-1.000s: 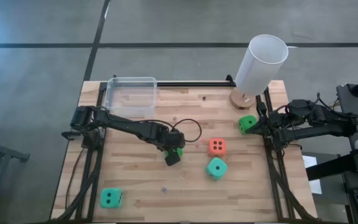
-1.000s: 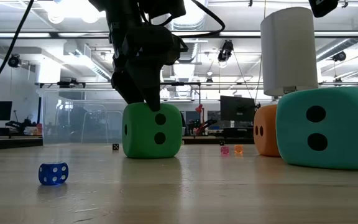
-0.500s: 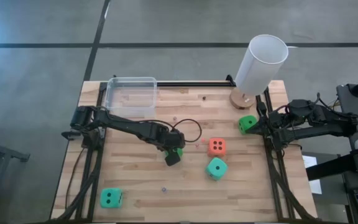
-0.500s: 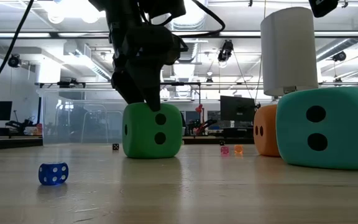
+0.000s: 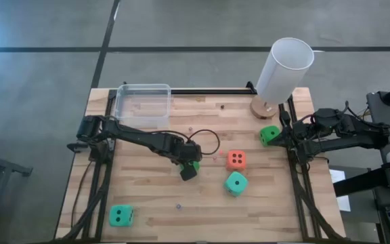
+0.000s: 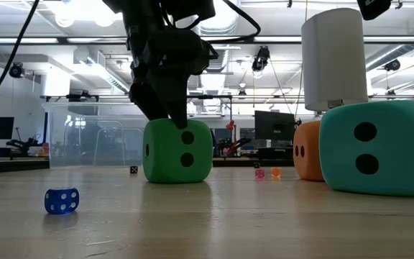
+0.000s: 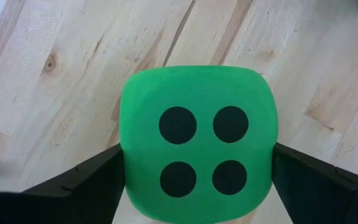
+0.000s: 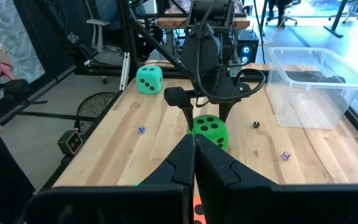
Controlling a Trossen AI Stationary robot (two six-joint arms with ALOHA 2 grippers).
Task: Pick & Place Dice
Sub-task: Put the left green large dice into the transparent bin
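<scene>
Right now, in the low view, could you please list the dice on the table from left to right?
Small blue die → green die, under the left gripper → orange die → teal die.

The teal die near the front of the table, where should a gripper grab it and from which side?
Grip the teal die from straight above, fingers on two opposite flat side faces. It sits flat on the table, with open space around it except right behind, where the orange die is nearly touching.

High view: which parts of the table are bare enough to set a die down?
Bare: between the clear tub and white cylinder; between the corner green die and teal die. Crowded: the middle, around the left claw and orange die.
</scene>
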